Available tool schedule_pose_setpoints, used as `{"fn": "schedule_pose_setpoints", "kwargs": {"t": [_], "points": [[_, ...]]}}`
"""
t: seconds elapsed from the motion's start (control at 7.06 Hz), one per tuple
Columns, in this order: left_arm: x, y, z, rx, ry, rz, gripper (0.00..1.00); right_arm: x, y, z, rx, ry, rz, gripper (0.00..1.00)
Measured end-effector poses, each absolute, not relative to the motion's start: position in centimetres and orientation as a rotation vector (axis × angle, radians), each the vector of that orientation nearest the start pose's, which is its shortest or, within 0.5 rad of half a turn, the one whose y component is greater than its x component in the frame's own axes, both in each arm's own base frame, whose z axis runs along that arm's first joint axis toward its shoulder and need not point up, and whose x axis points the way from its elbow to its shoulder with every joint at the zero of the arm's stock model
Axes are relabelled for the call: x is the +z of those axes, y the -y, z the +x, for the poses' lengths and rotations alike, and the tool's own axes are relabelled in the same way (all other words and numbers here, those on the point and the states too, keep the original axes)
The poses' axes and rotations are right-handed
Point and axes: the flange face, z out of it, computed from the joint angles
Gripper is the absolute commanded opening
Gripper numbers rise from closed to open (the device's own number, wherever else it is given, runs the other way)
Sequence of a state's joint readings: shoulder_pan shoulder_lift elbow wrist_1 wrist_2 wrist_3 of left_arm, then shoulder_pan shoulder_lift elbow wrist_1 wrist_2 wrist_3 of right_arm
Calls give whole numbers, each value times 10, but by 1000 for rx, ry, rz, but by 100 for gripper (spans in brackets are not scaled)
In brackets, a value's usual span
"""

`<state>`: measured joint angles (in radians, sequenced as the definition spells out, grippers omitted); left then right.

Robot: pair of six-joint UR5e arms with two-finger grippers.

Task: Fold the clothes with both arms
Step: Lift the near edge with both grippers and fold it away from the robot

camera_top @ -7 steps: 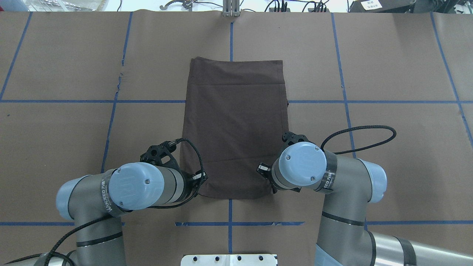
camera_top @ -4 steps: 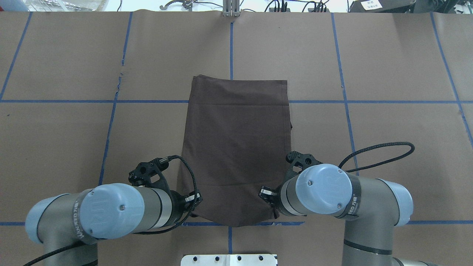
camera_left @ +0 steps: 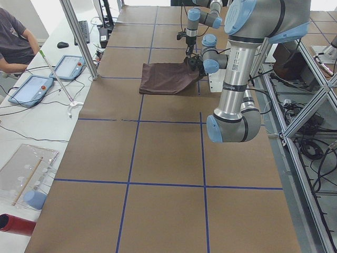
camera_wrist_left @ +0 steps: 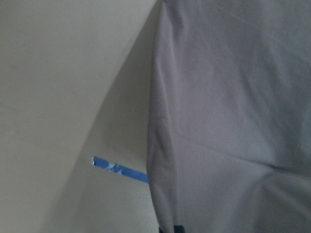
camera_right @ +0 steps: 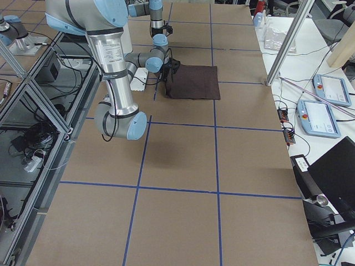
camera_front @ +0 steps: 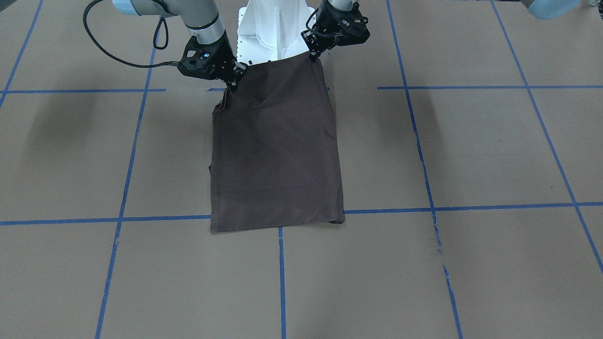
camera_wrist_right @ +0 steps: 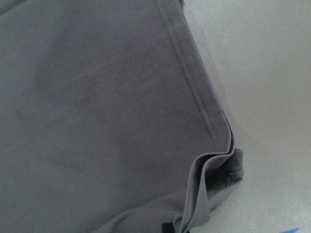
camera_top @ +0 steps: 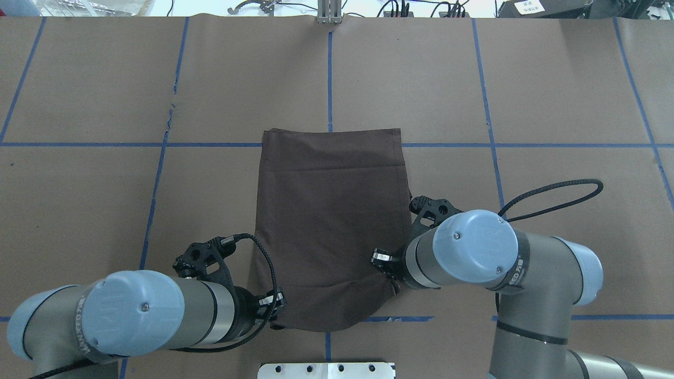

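Observation:
The dark brown T-shirt (camera_top: 331, 221) lies folded into a tall rectangle on the brown table cover, and its near edge is lifted off the table. My left gripper (camera_top: 276, 315) is shut on the near left corner, on the right in the front-facing view (camera_front: 313, 57). My right gripper (camera_top: 392, 287) is shut on the near right corner (camera_front: 233, 84). The far hem (camera_front: 278, 225) rests flat on a blue tape line. The left wrist view is half filled with hanging fabric (camera_wrist_left: 233, 97). A doubled hem edge (camera_wrist_right: 194, 97) crosses the right wrist view. The collar and lettering are hidden.
The white pedestal base (camera_top: 326, 370) stands just behind the lifted edge. Blue tape lines (camera_top: 158, 179) grid the brown cover. A seated person (camera_left: 13, 37) and tablets (camera_left: 31, 87) are beyond the table's far side, and metal frame posts (camera_right: 283, 50) stand at its edge.
Both arms have drawn back toward the base, dragging the T-shirt with them. Its far edge slid nearer along the table, and the near edge now sags between the grippers.

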<state>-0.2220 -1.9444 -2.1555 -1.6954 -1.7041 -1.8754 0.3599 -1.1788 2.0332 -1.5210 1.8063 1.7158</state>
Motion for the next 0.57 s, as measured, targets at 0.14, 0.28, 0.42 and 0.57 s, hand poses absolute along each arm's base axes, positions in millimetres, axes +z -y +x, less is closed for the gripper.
{"fn": "schedule_pose_setpoints", "kwargs": {"t": [0.14,0.28,0.42,0.57], "points": [[183,266,464,-431,-1107,-133,0,235,340,-476,388,929,-128,0],[176,320,454,-460,-1111,-95,0,231,392,-472,420,924,-141,0],[176,385,451,-488,-1089,-49,0,231,450,-477,456,913,-153,0],[187,451,457,-510,-1058,3,42,240,510,-489,483,909,-158,0]]}}
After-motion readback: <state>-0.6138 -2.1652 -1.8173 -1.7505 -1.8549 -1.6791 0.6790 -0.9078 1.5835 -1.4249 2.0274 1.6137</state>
